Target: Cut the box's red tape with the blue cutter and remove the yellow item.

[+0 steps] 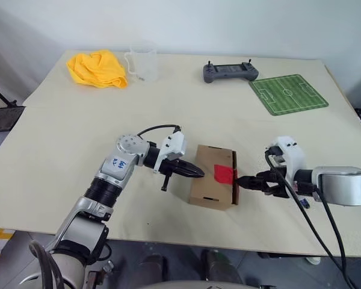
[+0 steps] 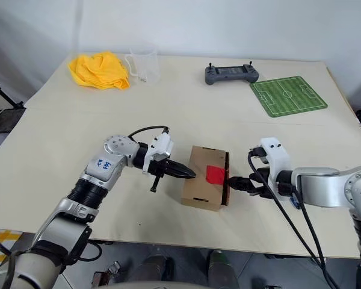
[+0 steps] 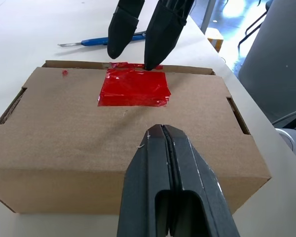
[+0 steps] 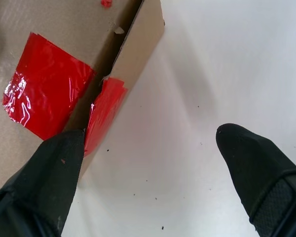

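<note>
The left gripper (image 1: 195, 173), its two black fingers pressed tightly together and holding nothing, rests its tip against the top of the box (image 1: 212, 186) on the side away from the red tape (image 1: 225, 174). The right gripper (image 1: 245, 182), fingers spread wide and empty, meets the box from the opposite side, one fingertip (image 3: 155, 49) touching the tape's edge where it folds over the flap seam; the right wrist view shows the tape split along that seam, with the flap slightly lifted. The box sits flat on the pale table (image 1: 168, 114), between the two grippers. The blue cutter (image 3: 106, 40) lies on the table just beyond the box, behind the right gripper. A crumpled yellow cloth (image 1: 98, 68) lies well away from the box at the table's far left corner, beside a clear measuring cup (image 1: 142, 64). A grey controller (image 1: 230, 72) and a green pitch mat (image 1: 287, 93) lie far from the box toward the far right.
</note>
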Controlling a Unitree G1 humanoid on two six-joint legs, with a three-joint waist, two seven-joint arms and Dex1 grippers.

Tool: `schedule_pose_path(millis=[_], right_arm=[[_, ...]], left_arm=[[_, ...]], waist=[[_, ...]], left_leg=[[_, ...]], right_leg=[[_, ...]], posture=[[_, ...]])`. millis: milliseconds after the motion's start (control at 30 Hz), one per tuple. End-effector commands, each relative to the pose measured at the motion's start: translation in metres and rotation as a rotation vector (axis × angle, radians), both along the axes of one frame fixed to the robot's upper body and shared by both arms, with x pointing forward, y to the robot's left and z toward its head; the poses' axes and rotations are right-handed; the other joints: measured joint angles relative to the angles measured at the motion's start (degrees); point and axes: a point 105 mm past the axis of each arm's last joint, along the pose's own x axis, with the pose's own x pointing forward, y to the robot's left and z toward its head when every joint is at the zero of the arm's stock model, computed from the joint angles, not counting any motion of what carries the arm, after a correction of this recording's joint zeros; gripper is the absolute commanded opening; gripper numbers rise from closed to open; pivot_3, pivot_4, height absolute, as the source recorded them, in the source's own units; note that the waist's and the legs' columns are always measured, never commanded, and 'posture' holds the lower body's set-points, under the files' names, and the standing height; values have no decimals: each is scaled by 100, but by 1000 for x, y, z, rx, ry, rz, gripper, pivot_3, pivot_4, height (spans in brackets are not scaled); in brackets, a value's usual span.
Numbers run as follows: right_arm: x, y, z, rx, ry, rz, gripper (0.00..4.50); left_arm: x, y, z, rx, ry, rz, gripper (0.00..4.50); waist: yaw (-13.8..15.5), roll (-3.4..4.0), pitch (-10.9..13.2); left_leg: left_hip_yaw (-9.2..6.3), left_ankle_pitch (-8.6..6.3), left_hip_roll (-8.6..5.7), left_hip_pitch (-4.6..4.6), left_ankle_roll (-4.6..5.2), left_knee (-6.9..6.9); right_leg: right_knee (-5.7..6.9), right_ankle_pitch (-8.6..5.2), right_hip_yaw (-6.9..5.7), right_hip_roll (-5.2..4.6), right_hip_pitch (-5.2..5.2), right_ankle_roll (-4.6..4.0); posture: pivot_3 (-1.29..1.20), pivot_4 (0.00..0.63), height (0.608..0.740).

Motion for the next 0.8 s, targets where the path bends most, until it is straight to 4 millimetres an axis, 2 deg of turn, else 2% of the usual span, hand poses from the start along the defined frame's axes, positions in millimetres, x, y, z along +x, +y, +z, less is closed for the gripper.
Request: schedule_pose_path(millis=[33, 267, 400, 567, 800], right_arm=[[-2, -2, 0, -31, -6, -2, 4469], [6, 16, -2, -37, -26, 26, 4469], [11, 14, -8, -102, -14, 12, 4469], [14, 5, -7, -191, -44, 6, 4469], [12, -22, -4, -256, -69, -32, 4469]], left_arm=[[-2, -2, -16, 70, 9, 5, 0], [-1, -11, -22, 89, 1, 10, 0], [1, -16, -24, 104, -10, 25, 0], [0, -13, -30, 146, 12, 36, 0], [-2, -7, -35, 173, 34, 56, 0]], waist=[[4, 0, 0], [19, -4, -2], [-11, -24, -15], [-21, -26, -20], [2, -26, -20]], left_leg=[[-1, 0, 0, -1, 0, 0], [-2, 0, 0, 1, 1, 4], [-3, 0, 0, 2, 1, 4], [-2, 0, 4, 8, 1, 3], [-6, -3, 4, 5, 4, 0]], right_leg=[[-1, 0, -1, 0, 0, 0], [-3, 1, -1, -4, 4, 0], [-4, 2, 0, -4, 6, -2], [-2, 5, 2, -3, 7, -6], [-13, 5, -1, -6, 9, -6]], posture=[[0, 150, 740], [0, 150, 740], [0, 150, 740], [0, 150, 740], [0, 150, 740]])
